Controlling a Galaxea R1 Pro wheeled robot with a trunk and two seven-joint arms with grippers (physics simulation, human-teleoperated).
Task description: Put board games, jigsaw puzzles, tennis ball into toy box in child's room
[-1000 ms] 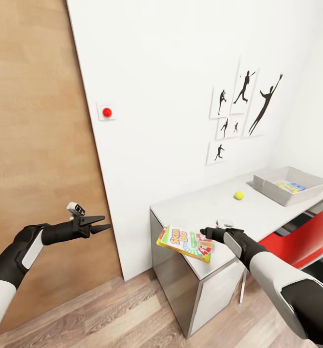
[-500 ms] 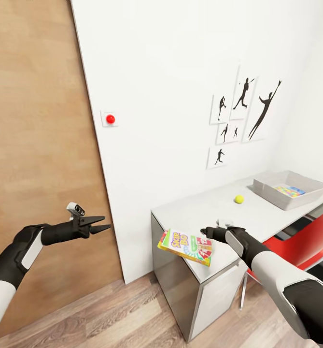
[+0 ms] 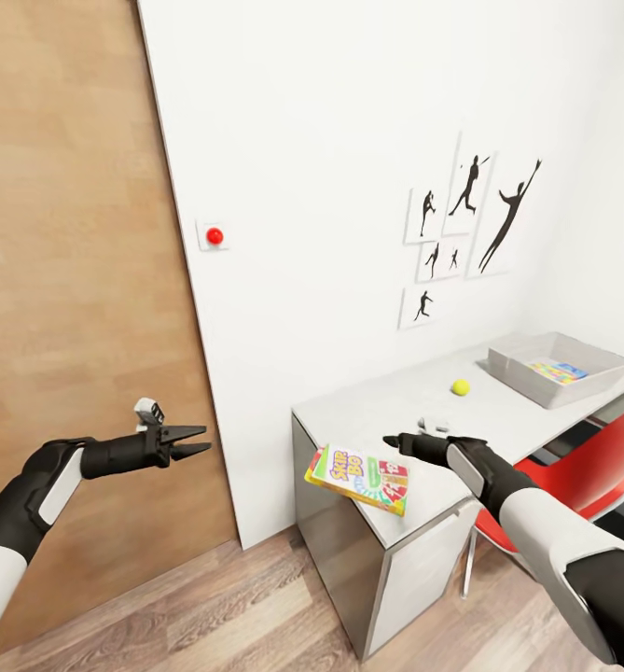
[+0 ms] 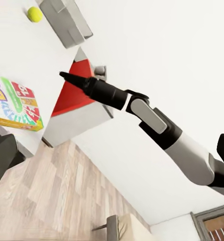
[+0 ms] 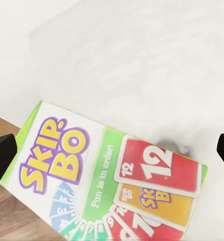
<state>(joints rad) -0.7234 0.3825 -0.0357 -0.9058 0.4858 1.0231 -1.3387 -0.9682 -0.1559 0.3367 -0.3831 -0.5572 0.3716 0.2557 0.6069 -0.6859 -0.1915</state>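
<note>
Right gripper point(image 3: 393, 441): its dark fingers taper to a narrow point just above the SKIP BO box point(image 3: 360, 477), and nothing sits between them; whether the tips touch the box cannot be told. In the right wrist view the box point(image 5: 112, 183) lies face up on the pale table top, with the two finger pads standing wide at either edge of the picture, so you have released it rather than gripped it. The box rests near the front corner of the table point(image 3: 386, 397), one end jutting past the edge over the wood floor point(image 3: 256, 607).

Left gripper point(image 3: 192, 442): jaws slightly parted, empty, held out before the wooden door point(image 3: 69, 280), well away from the table.

Remaining items: the tennis ball point(image 3: 460, 386) lies on the table between the box and the toy box point(image 3: 521, 369), which stands at the far end and already holds a multicoloured puzzle board point(image 3: 554, 371) and a blue one. A red chair point(image 3: 573, 476) is tucked beneath the table on your right.

Step in hand, as judged: regrasp the box for transfer. Approach it along its overhanging end, where a finger can pass under the bottom face. Close across the thin dimension, near the middle of an edge, so it does not pivot. Lift before you travel, and clear the ball on the way.
</note>
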